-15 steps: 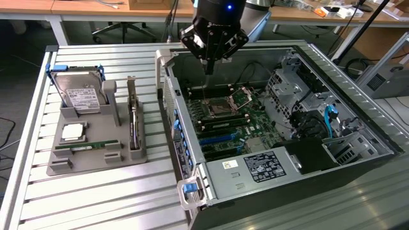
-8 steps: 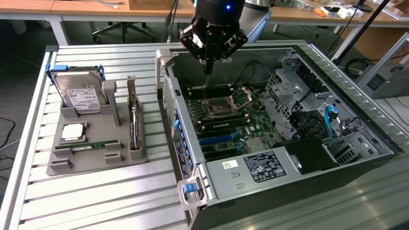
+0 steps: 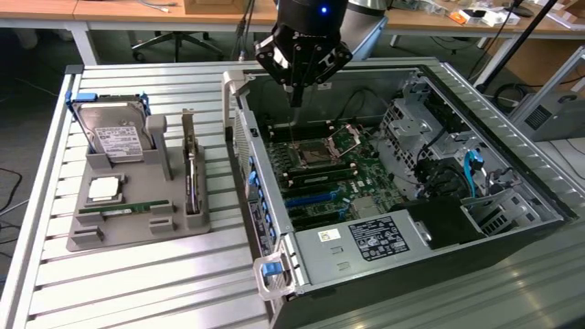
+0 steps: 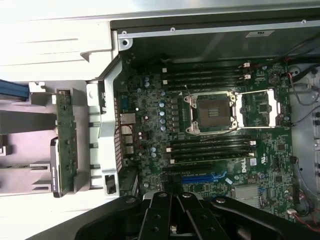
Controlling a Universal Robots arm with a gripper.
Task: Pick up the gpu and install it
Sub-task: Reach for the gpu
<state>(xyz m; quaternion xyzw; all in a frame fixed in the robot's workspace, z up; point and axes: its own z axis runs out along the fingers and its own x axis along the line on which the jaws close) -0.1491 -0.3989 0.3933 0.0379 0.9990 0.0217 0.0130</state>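
Slatted table (image 3: 137,274) | gpu (image 3: 190,168) upright in grey holder (image 3: 137,229) | tool (image 3: 294,94) closed on nothing, over open case (image 3: 412,301), well apart from gpu

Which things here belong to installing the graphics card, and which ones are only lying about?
For the job:
- graphics card, standing on edge in the gray holder
- open computer case
- motherboard with its blue slot

Just lying about, in the same holder:
- hard drive
- memory stick
- processor chip
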